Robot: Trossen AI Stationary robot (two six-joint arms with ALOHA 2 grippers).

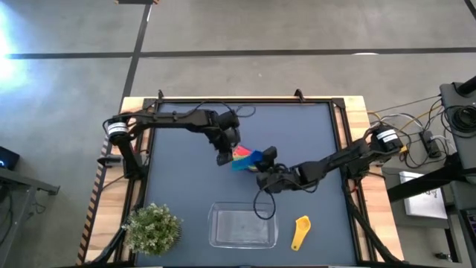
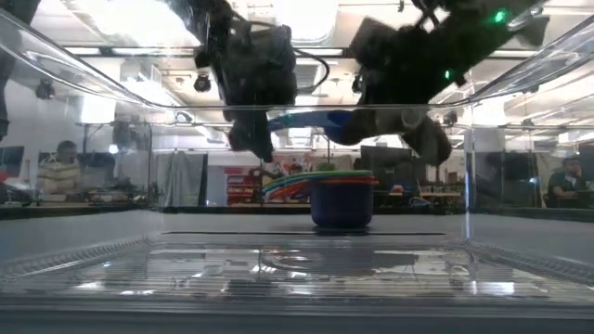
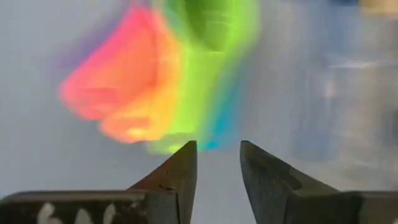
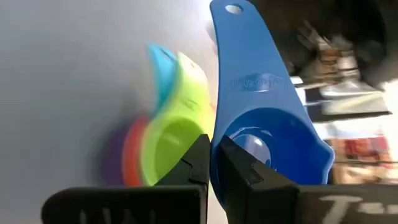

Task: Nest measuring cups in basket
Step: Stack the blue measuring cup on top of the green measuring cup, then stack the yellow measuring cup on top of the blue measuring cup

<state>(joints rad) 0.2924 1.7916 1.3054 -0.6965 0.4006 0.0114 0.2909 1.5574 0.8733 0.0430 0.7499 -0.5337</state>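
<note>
Several nested measuring cups [image 1: 239, 153] in green, teal, orange, pink and purple stand on the dark mat [image 2: 342, 199], their handles fanned out to one side. My right gripper [image 4: 213, 140] is shut on a blue cup [image 4: 267, 137], seen just right of the stack in the high view [image 1: 253, 158]. At the stack's left side my left gripper [image 3: 217, 146] is narrowly open with nothing between its fingers, just above the handles. A yellow cup [image 1: 300, 232] lies alone to the right of the clear basket [image 1: 216, 223]. My right gripper pinches the side wall of the blue cup's bowl [image 4: 217, 124], one finger [image 4: 249, 168] inside the bowl and the other outside. The fingers come from the table's right, slanting a little down. The handle [image 4: 233, 25] points away from them. In the low view the cup [image 2: 316, 121] hangs above the stack.
A bushy green plant [image 1: 152, 227] stands at the near left corner, left of the basket. The basket sits near the front edge, its see-through walls [image 2: 469, 186] framing the low view. People sit in the room behind the table.
</note>
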